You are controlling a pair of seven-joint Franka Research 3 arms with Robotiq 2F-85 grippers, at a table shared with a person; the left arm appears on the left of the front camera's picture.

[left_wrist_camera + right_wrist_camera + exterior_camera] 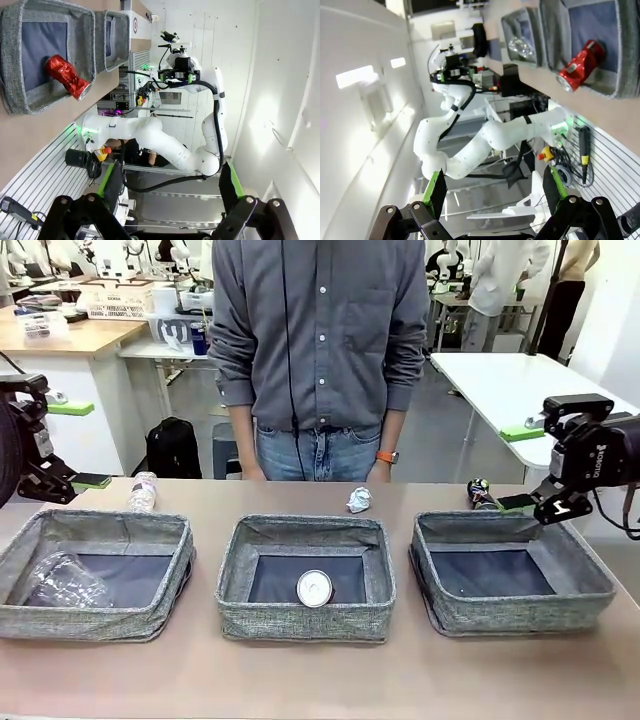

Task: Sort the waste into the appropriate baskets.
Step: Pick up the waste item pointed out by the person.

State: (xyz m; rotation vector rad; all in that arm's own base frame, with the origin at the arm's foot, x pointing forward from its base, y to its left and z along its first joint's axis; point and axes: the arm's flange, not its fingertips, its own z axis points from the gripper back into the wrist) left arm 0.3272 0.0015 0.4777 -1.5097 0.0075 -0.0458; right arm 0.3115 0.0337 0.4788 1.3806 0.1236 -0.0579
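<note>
Three grey baskets stand in a row: the left basket (100, 618) holds crushed clear plastic (62, 582), the middle basket (305, 620) holds a red can (314, 588), and the right basket (520, 612) shows a bare dark bottom. Behind them on the table lie a whitish bottle (143, 491), a crumpled paper ball (358, 500) and a dark can with a green top (479, 490). My left gripper (45, 475) hangs open at the left edge. My right gripper (555, 508) hangs open over the right basket's far corner. The left wrist view shows the red can (67, 77) beyond the open left gripper (170, 187). The right wrist view shows the can (580, 65) beyond the open right gripper (496, 190).
A person in a grey shirt (320, 330) stands at the table's far edge behind the middle basket, arms down. Bare tabletop (320, 680) lies in front of the baskets. Desks and shelves are farther back.
</note>
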